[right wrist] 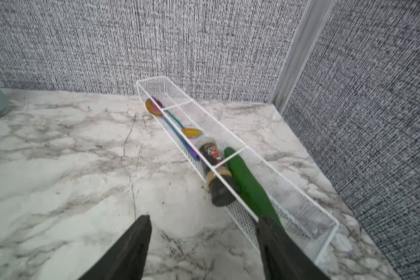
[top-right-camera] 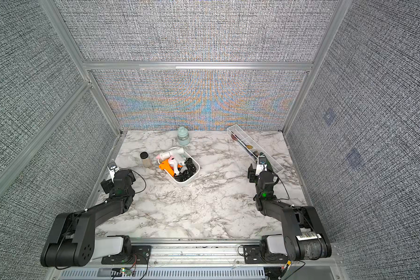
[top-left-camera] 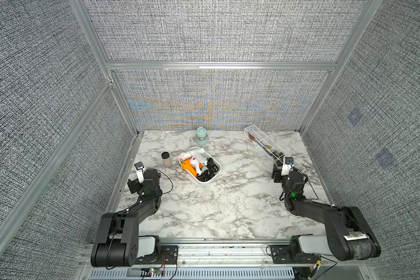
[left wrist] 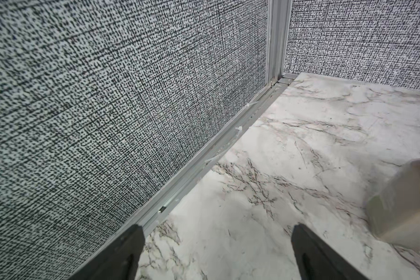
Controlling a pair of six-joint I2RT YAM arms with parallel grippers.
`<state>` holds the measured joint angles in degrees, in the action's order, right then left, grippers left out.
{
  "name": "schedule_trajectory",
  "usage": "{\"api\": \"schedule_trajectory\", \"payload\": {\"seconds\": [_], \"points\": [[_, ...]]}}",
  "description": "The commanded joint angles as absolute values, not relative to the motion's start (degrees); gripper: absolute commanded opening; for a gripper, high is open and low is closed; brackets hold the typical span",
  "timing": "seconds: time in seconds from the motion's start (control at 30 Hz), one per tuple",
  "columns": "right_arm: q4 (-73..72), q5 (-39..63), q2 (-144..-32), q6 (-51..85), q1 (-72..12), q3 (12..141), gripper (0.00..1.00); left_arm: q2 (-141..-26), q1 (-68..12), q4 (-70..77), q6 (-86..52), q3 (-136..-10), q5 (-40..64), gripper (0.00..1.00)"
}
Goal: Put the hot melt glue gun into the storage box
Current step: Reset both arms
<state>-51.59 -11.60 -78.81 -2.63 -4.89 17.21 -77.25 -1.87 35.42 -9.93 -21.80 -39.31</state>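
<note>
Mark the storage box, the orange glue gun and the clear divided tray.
storage box (top-left-camera: 211,181): in a top view, its near wall.
orange glue gun (top-left-camera: 188,167): in a top view, its body.
clear divided tray (right wrist: 150,79): right wrist view, end rim by the wall.

The shallow white storage box (top-left-camera: 211,181) is set askew mid-table. Inside it are laid a white glue gun (top-left-camera: 194,153), a pink-and-white glue gun (top-left-camera: 196,165) and an orange glue gun (top-left-camera: 188,168), amid tangled black cords (top-left-camera: 207,171).
</note>
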Motion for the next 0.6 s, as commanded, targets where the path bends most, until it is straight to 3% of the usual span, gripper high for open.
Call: {"api": "schedule_trajectory", "payload": {"seconds": [0.0, 0.17, 0.23, 0.27, 0.33, 0.37, 0.4, 0.57], "points": [[-60.15, -10.54, -80.36, -2.52, -4.80, 15.97, 0.73, -81.18, -1.21, 45.26, -10.17, -21.76, -34.88, 1.00], [-68.30, -8.88, -85.26, -0.91, -2.91, 13.58, 0.74, -85.16, -1.26, 44.35, -4.71, -24.26, -22.41, 0.97], [-77.58, -7.84, -88.76, -0.96, -2.32, 11.05, 0.73, -89.33, -1.25, 52.34, -4.08, -23.03, -22.41, 1.00], [-72.75, -7.76, -87.51, -0.82, -2.32, 12.18, 0.74, -90.66, -0.90, 55.26, -3.78, -22.37, -21.34, 1.00], [-74.19, -6.90, -87.75, -1.14, -2.28, 11.97, 0.74, -88.13, -0.54, 46.44, -4.89, -24.25, -20.35, 1.00], [-74.12, -6.86, -87.89, -1.10, -2.26, 12.03, 0.78, -87.65, -0.01, 45.28, -5.14, -24.67, -19.25, 1.00], [-69.86, -6.75, -86.84, -0.87, -2.13, 13.20, 0.97, -88.23, 0.17, 47.19, -5.11, -24.36, -19.16, 1.00], [-70.68, -6.05, -87.02, -0.70, -1.70, 13.27, 0.99, -87.66, 0.24, 46.36, -5.12, -24.26, -18.98, 1.00]]}}
